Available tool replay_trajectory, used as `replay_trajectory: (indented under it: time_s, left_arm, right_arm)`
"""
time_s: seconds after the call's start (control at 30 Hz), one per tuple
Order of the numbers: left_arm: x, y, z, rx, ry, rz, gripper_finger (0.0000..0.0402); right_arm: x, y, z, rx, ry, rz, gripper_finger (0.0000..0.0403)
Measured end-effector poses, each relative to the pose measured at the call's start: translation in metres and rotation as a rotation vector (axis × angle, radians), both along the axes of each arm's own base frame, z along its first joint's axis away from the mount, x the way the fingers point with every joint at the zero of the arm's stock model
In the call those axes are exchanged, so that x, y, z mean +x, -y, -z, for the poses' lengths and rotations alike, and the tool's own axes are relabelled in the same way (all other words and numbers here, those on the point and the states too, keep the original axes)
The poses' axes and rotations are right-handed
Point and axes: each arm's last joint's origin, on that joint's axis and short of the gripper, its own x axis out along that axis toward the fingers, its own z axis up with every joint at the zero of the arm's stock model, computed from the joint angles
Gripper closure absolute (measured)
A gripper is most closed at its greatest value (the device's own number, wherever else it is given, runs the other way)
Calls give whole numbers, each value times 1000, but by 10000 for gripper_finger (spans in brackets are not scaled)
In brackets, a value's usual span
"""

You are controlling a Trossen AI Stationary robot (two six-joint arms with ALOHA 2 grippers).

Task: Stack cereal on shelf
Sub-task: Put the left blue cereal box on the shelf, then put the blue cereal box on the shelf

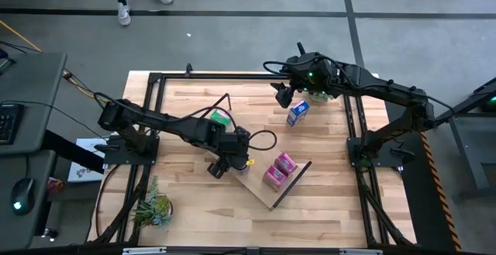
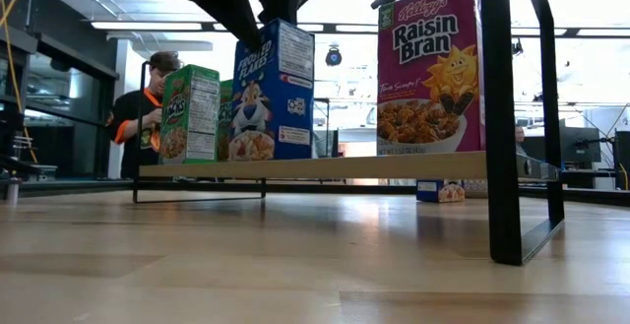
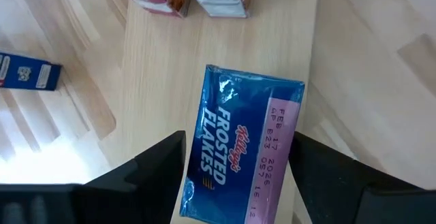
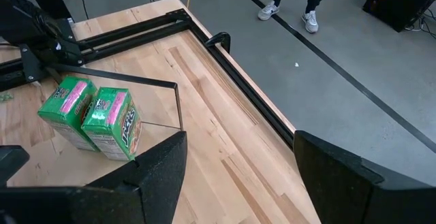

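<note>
The left gripper (image 1: 218,167) hangs over the middle of the shelf (image 1: 273,195), its fingers (image 3: 153,169) spread wide on either side of the Frosted Flakes box (image 3: 240,142) without touching it; the box stands upright on the board. In the high view the arm hides most of this box and part of the shelf. Further along the shelf stand two pink Raisin Bran boxes (image 1: 280,169), and at its other end two green boxes (image 4: 92,117), partly covered by the arm from above. The right gripper (image 1: 284,96) hovers beyond the shelf with parted fingers and nothing between them, near a second blue box (image 1: 297,112) standing on the table (image 1: 325,201) off the shelf. A person (image 2: 143,115) shows behind the table, partly hidden by a green box.
</note>
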Motion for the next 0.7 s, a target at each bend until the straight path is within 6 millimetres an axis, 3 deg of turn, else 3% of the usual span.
replay_trajectory:
  time_s: [0.23, 0.47, 0.7]
  left_arm:
    - [1, 1, -14, -35, 13, -2, 158]
    - [-3, 0, -44, -39, 7, -27, 158]
    - [-39, -24, -83, -159, 60, -268, 158]
  right_arm:
    - [0, 0, 0, 0, 0, 0, 141]
    - [0, 0, 0, 0, 0, 0, 141]
    - [-3, -1, 4, 13, -54, 0, 141]
